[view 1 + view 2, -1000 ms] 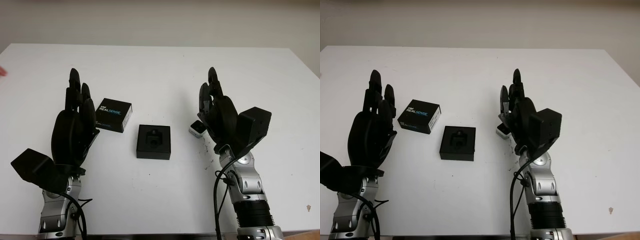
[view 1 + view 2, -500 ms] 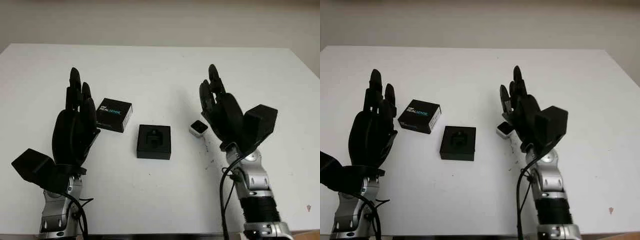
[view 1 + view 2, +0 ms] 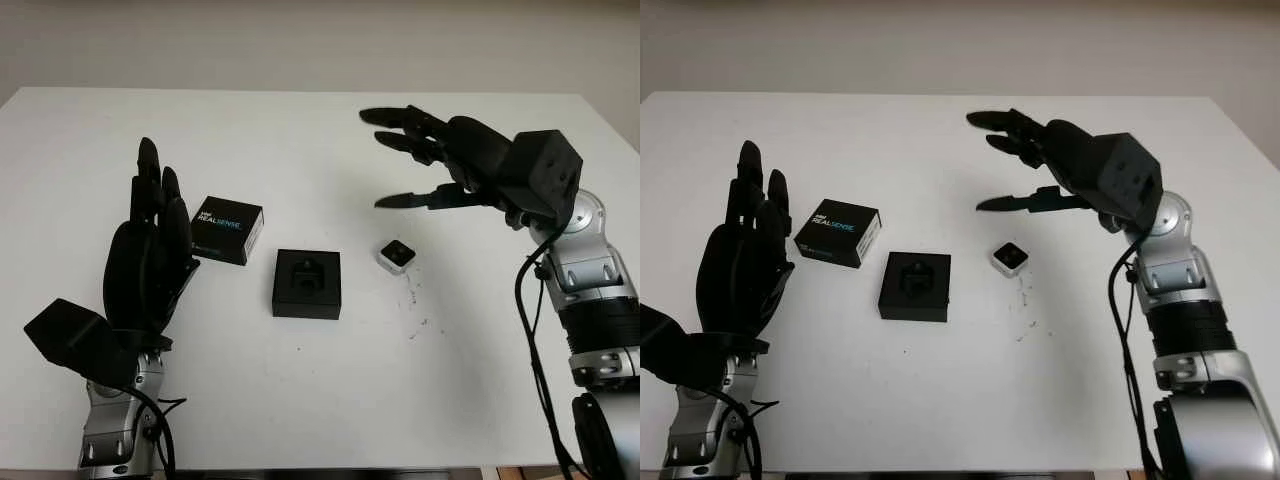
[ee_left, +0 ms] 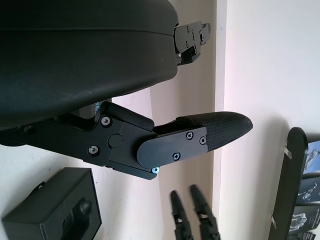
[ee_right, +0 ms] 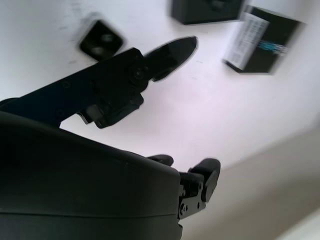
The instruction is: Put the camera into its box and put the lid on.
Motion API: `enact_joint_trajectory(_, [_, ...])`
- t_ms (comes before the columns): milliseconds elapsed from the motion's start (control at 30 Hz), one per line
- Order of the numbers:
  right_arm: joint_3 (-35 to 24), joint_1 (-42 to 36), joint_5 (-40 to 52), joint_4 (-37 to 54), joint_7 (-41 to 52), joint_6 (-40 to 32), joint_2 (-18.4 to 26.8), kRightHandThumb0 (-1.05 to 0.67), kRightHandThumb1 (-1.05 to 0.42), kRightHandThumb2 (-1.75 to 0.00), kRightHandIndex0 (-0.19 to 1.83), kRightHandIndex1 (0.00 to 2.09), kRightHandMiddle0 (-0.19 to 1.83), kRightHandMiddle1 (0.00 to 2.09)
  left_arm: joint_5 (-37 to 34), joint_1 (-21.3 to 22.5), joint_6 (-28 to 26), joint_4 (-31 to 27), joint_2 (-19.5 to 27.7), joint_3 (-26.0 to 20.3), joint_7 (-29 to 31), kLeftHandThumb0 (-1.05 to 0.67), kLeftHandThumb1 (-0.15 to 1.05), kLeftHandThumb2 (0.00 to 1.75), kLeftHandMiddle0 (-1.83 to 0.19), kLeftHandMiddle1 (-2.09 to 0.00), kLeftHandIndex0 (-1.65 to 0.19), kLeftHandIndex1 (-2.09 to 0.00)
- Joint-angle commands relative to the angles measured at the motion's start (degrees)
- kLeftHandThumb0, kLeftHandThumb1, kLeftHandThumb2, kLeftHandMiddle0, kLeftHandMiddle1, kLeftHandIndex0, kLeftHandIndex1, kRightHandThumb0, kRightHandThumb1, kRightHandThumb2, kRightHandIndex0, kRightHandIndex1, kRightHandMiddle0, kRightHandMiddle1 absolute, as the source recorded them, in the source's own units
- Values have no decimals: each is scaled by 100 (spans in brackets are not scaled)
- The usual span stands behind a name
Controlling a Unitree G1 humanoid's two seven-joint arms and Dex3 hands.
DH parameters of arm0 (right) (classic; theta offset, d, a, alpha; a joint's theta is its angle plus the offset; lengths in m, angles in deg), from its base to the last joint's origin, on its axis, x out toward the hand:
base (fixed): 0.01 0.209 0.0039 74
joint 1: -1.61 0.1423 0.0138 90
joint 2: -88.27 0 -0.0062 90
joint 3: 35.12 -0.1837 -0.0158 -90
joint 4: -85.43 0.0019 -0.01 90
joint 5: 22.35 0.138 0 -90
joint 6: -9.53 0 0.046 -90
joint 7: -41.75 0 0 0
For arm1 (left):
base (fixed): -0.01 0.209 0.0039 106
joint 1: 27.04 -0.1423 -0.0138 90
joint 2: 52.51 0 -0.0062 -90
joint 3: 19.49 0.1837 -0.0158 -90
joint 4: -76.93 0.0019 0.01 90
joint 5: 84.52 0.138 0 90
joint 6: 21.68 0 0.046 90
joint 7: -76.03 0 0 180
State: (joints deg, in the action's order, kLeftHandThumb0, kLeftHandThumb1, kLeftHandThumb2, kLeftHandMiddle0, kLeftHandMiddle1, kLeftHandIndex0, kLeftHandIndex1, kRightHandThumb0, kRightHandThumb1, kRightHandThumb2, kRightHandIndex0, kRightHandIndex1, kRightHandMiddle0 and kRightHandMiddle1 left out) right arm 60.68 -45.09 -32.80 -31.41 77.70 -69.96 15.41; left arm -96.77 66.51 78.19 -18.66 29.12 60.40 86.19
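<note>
Right hand (image 3: 425,160): open, holding nothing, raised above the worktop (image 3: 320,400) beyond the camera and a little to its right, fingers pointing across toward the left side. I read this as a stance for coming down on the camera from above, thumb low and the other fingers high.
Left hand (image 3: 150,250): open, empty, held upright at the near left, just beside the lid. It looks parked so the middle is free for the right arm.
Camera (image 3: 397,255): small pale cube with a dark face turned up, lying on the worktop just right of the box, apart from it, untouched.
Box (image 3: 308,283): black, open, at the centre, its moulded recess facing up. Placed so, it can take the camera straight down.
Lid (image 3: 229,230): black with white and blue lettering, flat on the worktop left of the box and slightly beyond it, near but not touching.
Task state: my judgement, nothing done yet; picking up the camera comes first.
Risk: the cube is small against these fingers and may skid when pinched.
</note>
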Motion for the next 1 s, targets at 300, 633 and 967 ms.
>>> enact_joint_trajectory(300, [1040, 520, -1650, -421, 81, 1307, 755, -42, -76, -6, 45, 14, 43, 15, 2, -55, -33, -151, -13, 29, -27, -77, 105, 66, 19, 0, 19, 0])
enact_joint_trajectory(633, [1296, 247, -2506, -315, -540, 1896, 1023, -46, -78, -6, 43, 12, 45, 14, 54, -92, -10, -136, 7, 24, -32, -78, 105, 67, 19, 0, 19, 0])
enact_joint_trajectory(967, [1287, -30, -2784, -1017, -2171, 2696, 1025, -45, -82, -7, 44, 12, 47, 15, 39, -117, 0, -118, 5, 24, -8, -77, 105, 67, 19, 0, 19, 0])
